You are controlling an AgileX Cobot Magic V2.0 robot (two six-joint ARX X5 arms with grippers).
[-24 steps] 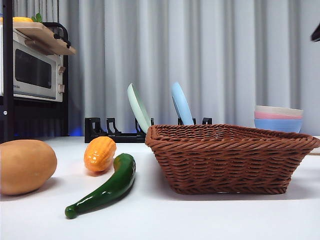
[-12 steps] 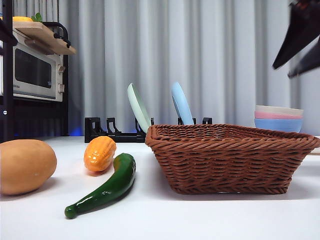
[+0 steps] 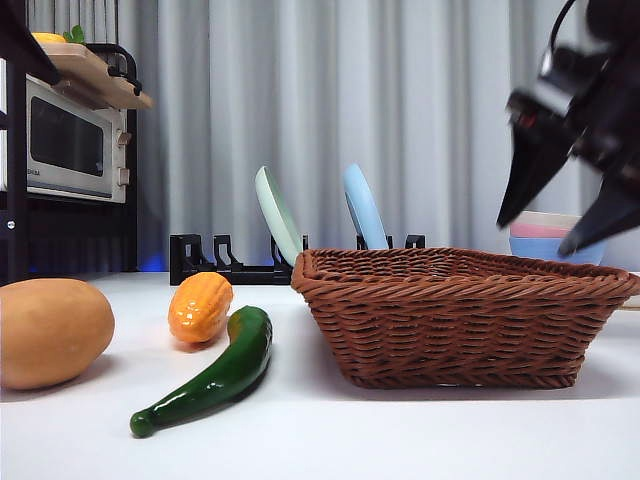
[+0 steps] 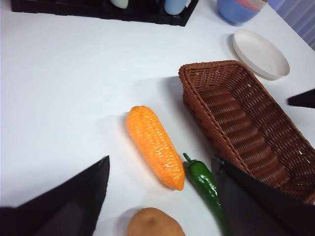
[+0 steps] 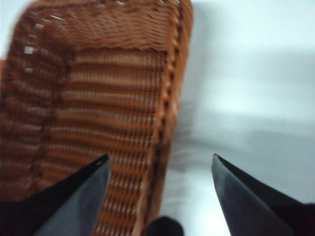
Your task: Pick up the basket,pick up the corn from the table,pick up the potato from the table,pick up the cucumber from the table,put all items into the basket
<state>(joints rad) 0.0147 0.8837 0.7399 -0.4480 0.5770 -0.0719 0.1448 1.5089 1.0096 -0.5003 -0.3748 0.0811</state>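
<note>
The wicker basket (image 3: 460, 320) stands on the white table (image 3: 400, 440) at the right. The corn (image 3: 200, 307), the cucumber (image 3: 215, 375) and the potato (image 3: 50, 332) lie to its left. My right gripper (image 3: 538, 236) hangs open just above the basket's right end. In the right wrist view its jaws (image 5: 160, 157) straddle the basket's rim (image 5: 170, 98). My left gripper (image 4: 161, 160) is open high over the corn (image 4: 155, 146), the cucumber (image 4: 206, 184), the potato (image 4: 155, 223) and the basket (image 4: 246, 123).
A black dish rack (image 3: 230, 262) with a green plate (image 3: 277, 215) and a blue plate (image 3: 362, 208) stands behind. Stacked bowls (image 3: 555, 240) sit at the back right. A microwave (image 3: 65, 145) stands on a shelf at the left. A white plate (image 4: 260, 53) lies beyond the basket.
My right gripper has come down from the top right corner to just above the basket's right end. A black arm tip now shows at the top left.
</note>
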